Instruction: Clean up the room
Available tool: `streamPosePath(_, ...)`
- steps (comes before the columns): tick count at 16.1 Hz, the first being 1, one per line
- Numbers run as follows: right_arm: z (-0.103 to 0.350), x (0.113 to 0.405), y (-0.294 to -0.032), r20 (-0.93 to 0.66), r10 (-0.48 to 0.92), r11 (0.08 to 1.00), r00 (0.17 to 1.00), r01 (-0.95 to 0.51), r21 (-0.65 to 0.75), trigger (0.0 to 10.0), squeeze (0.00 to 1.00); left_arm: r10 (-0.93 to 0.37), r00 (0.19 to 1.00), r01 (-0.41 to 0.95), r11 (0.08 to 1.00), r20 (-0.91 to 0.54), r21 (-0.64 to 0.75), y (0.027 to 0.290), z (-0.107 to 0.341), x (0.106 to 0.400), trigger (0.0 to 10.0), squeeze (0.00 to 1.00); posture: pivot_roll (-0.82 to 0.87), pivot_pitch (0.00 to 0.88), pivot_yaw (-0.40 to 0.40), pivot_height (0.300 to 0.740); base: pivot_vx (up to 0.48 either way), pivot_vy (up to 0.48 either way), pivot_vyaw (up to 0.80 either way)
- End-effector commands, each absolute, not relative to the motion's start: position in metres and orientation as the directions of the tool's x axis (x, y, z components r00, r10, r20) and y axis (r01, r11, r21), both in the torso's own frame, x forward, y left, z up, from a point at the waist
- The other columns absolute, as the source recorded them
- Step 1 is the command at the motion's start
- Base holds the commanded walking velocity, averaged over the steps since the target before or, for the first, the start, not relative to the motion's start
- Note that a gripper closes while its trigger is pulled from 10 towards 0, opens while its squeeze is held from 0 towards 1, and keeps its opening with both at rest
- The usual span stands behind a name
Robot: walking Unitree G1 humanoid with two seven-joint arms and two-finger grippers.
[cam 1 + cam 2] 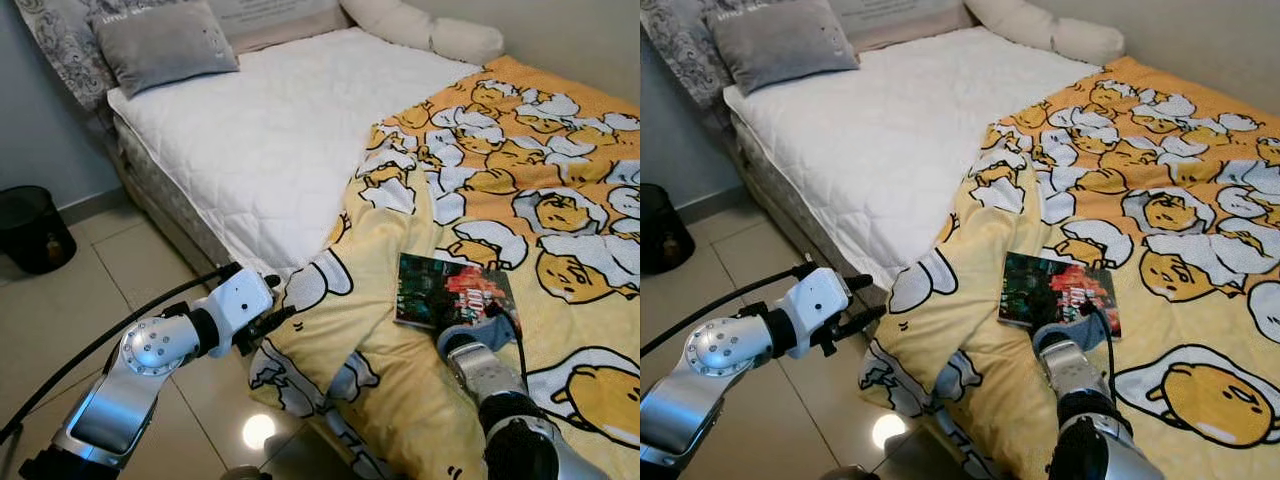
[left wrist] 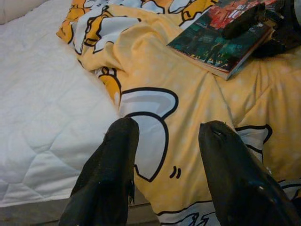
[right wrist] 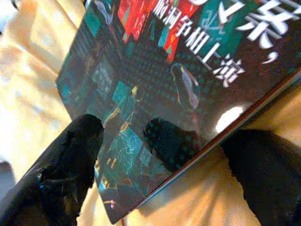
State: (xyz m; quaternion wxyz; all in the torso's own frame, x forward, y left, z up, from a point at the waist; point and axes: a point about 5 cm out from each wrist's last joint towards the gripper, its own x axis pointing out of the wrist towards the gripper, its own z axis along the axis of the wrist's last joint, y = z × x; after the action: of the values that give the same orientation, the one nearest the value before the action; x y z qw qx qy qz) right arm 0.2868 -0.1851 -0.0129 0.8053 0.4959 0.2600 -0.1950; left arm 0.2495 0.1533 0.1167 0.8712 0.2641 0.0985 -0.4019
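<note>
A book (image 1: 452, 288) with a dark teal and red cover lies flat on the yellow egg-print blanket (image 1: 520, 170), near the bed's front edge. My right gripper (image 3: 167, 160) is open at the book's near edge. One finger (image 3: 70, 160) hovers above the cover and the other finger (image 3: 265, 174) sits lower, beside the edge on the blanket. My left gripper (image 2: 169, 174) is open and empty, held in the air just off the bed's corner. It points at the hanging blanket edge (image 1: 300, 345), not touching it.
The bare white mattress (image 1: 270, 140) takes up the bed's left half, with a grey pillow (image 1: 165, 42) and white pillows (image 1: 430, 28) at the head. A black bin (image 1: 30, 228) stands on the tiled floor (image 1: 130, 270) to the left, by the wall.
</note>
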Motion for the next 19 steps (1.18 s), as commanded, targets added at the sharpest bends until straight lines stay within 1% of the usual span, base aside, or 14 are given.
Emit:
streamPosePath(1,-0.022,0.277,-0.191,-0.654,-0.101,0.419,0.750,0.628,0.656,10.0,0.00,-0.646,0.654,0.756,0.535,-0.394,0.378,0.154,0.114,0.250,10.0,0.20,0.04,0.000,-0.008,0.740,0.000,0.000,0.00)
streamPosePath(2,-0.009,0.290,-0.193,-0.565,-0.099,0.375,0.819,0.556,0.741,10.0,0.00,-0.642,0.659,0.751,0.541,-0.392,0.379,0.155,0.115,0.251,10.0,0.20,0.04,0.000,-0.005,0.740,0.000,0.000,0.00)
streamPosePath(3,0.003,0.300,-0.194,-0.492,-0.096,0.356,0.865,0.492,0.795,10.0,0.00,-0.641,0.660,0.751,0.541,-0.392,0.380,0.155,0.115,0.252,10.0,0.20,0.03,0.000,-0.003,0.740,0.000,0.000,0.00)
streamPosePath(6,0.026,0.318,-0.202,-0.357,-0.112,0.302,0.927,0.374,0.877,10.0,0.00,-0.645,0.656,0.754,0.536,-0.392,0.380,0.155,0.115,0.252,10.0,0.20,0.03,0.000,0.005,0.740,0.000,0.000,0.00)
streamPosePath(8,0.038,0.325,-0.206,-0.278,-0.113,0.275,0.954,0.299,0.914,10.0,0.00,-0.650,0.653,0.757,0.533,-0.389,0.379,0.153,0.116,0.253,10.0,0.20,0.02,0.000,0.005,0.740,0.000,0.000,0.00)
streamPosePath(9,0.039,0.326,-0.206,-0.267,-0.109,0.270,0.957,0.287,0.919,10.0,0.00,-0.651,0.652,0.757,0.533,-0.388,0.378,0.152,0.116,0.253,10.0,0.20,0.02,0.000,0.005,0.740,0.000,0.000,0.00)
streamPosePath(10,0.038,0.326,-0.202,-0.272,-0.091,0.275,0.958,0.287,0.918,10.0,0.00,-0.654,0.648,0.760,0.530,-0.389,0.375,0.151,0.115,0.253,10.0,0.20,0.02,0.000,0.010,0.740,0.000,0.000,0.00)
streamPosePath(13,0.027,0.323,-0.191,-0.359,-0.063,0.320,0.931,0.360,0.877,10.0,0.00,-0.657,0.644,0.764,0.524,-0.392,0.377,0.151,0.116,0.255,10.0,0.20,0.04,0.000,0.013,0.740,0.000,0.000,0.00)
streamPosePath(14,0.023,0.321,-0.188,-0.406,-0.065,0.323,0.912,0.404,0.856,10.0,0.00,-0.657,0.644,0.764,0.522,-0.393,0.379,0.151,0.116,0.255,10.0,0.20,0.05,0.000,0.017,0.740,0.000,0.000,0.00)
streamPosePath(17,0.006,0.311,-0.179,-0.561,-0.071,0.388,0.825,0.541,0.746,10.0,0.00,-0.654,0.640,0.767,0.513,-0.404,0.385,0.155,0.118,0.255,10.0,0.20,0.09,0.000,0.028,0.740,0.000,0.000,0.00)
streamPosePath(19,0.007,0.312,-0.176,-0.564,-0.076,0.381,0.822,0.546,0.746,10.0,0.00,-0.655,0.637,0.770,0.508,-0.407,0.387,0.156,0.122,0.256,10.0,0.20,0.11,0.000,0.034,0.740,0.000,0.000,0.00)
